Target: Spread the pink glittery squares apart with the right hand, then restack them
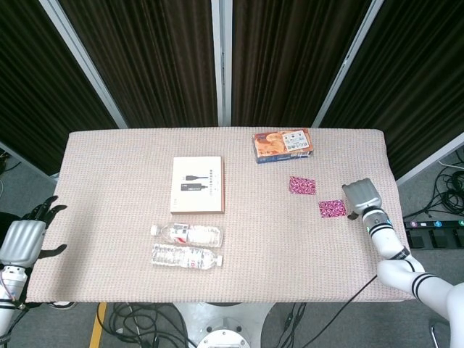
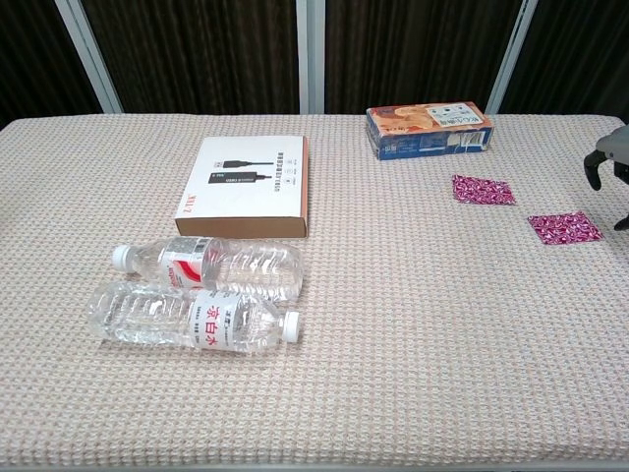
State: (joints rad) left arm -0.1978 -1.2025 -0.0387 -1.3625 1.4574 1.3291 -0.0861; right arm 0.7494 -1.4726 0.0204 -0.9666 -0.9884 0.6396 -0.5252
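Observation:
Two pink glittery squares lie flat and apart on the woven table cover. One square [image 1: 301, 185] [image 2: 483, 190] sits just in front of the snack box. The other square [image 1: 332, 209] [image 2: 564, 228] lies nearer the right edge. My right hand [image 1: 361, 197] [image 2: 609, 160] hovers to the right of that second square, holding nothing; its fingers point down and show only at the chest view's edge. My left hand [image 1: 26, 239] hangs off the table's left side with fingers spread and empty.
A blue and orange snack box [image 1: 283, 145] [image 2: 428, 129] stands at the back. A flat tan box [image 1: 197, 185] [image 2: 248, 185] lies mid-table. Two clear water bottles [image 1: 187, 246] [image 2: 197, 292] lie side by side in front of it.

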